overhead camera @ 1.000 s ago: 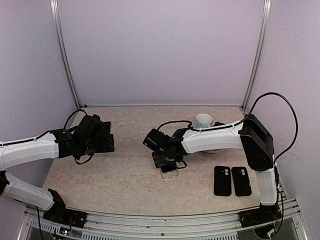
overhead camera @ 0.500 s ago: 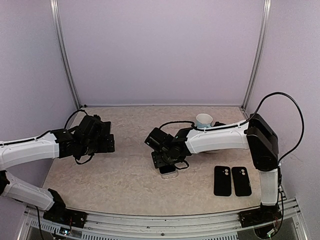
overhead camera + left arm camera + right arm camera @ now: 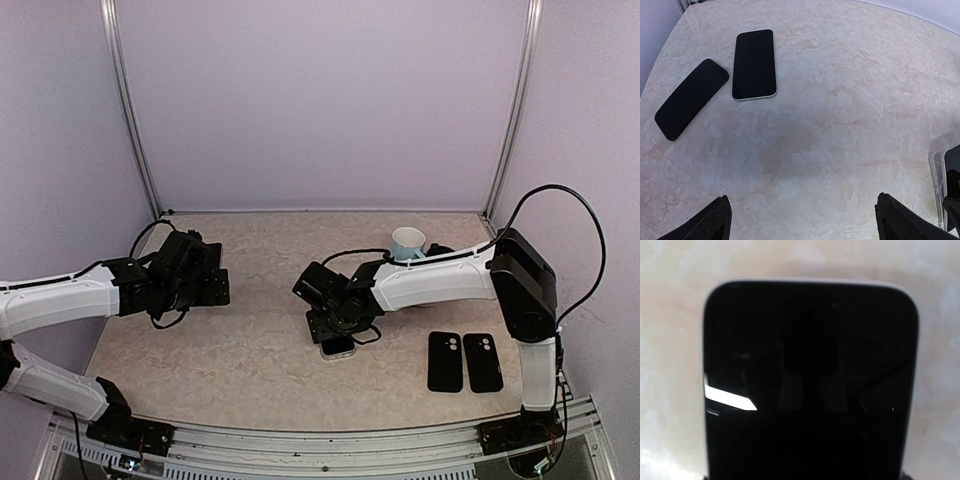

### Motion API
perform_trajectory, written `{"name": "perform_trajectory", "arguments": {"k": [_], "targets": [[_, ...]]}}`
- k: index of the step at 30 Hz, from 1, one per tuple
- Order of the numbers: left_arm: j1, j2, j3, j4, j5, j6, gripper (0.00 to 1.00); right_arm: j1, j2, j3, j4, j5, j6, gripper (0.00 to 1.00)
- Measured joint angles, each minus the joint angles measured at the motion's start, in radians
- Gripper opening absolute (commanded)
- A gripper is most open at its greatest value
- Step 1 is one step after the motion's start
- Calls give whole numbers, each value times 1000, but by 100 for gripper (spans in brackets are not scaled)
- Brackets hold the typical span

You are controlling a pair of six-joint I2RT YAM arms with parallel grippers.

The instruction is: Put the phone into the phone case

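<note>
Landmark for everything = the clear case [image 3: 936, 190], lying flat on the table [image 3: 250, 370].

The phone [image 3: 810, 380] sits screen-up inside the case outline. I see a pale rim round its top and both sides in the R wrist view. Can't tell if it's seated flush.

R gripper [image 3: 335, 328] is right over the far end of the case, low and touching or nearly so. Its jaws aren't visible in any view, so I can't tell whether they're apart or clamped.

L gripper [image 3: 212, 287] hangs well to the left of the case, above the table. Its jaws are wide apart w/ nothing between, and both fingers [image 3: 715, 222] show at the bottom corners of the L wrist view.

White cup [image 3: 407, 241] stands behind and to the right of the case, near the R arm's forearm.

Two dark slabs w/ camera cutouts lie side by side to the right of the case, slightly nearer me: one [image 3: 445, 361] closer to the case, the other [image 3: 484, 362] just beyond it.

The L wrist cam also shows two more black handsets well apart from the case. One has a pale edge [image 3: 754, 64]. The other is all dark [image 3: 690, 98], angled, just beside the first.
</note>
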Motion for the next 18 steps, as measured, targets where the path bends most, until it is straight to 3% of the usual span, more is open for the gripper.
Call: {"name": "perform_trajectory", "arguments": {"k": [4, 6, 9, 10, 18], "targets": [[2, 2, 0, 0, 0, 0, 99, -1, 0, 0, 3, -5, 2, 60], [2, 3, 0, 0, 0, 0, 99, -1, 0, 0, 2, -10, 8, 71], [2, 3, 0, 1, 0, 0, 99, -1, 0, 0, -5, -18, 22, 96], [3, 3, 0, 1, 0, 0, 99, -1, 0, 0, -9, -20, 27, 99], [5, 15, 0, 1, 0, 0, 99, -2, 2, 39, -92, -50, 41, 99]]}}
